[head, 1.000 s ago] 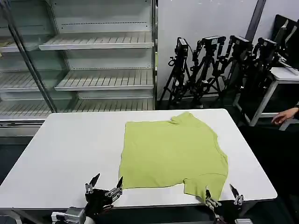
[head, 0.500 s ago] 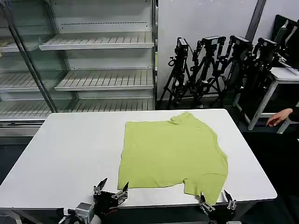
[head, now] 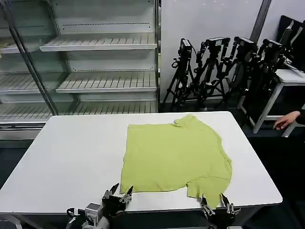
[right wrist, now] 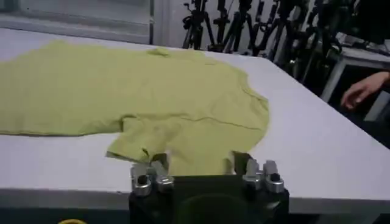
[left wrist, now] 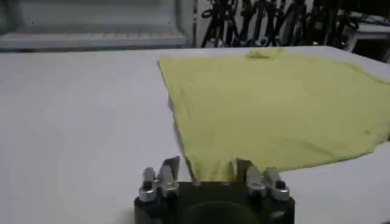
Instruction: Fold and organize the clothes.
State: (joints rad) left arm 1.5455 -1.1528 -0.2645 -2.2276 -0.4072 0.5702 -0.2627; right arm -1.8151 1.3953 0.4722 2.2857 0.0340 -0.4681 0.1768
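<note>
The lime-green T-shirt (head: 176,155) lies spread flat on the white table (head: 71,157), right of the table's middle, its neck at the right and its hem at the left (one sleeve reaches almost to the near edge on the right). The left gripper (head: 117,194) sits at the near edge by the shirt's near left corner; in the left wrist view its fingers (left wrist: 171,168) stand apart with the hem corner lying between them, not pinched. The right gripper (head: 215,205) is at the near edge by the sleeve; its fingers (right wrist: 159,165) are likewise spread on either side of the sleeve's tip, gripping nothing. Behind the table stand empty shelves (head: 100,43) and a row of tripods (head: 224,67).
</note>
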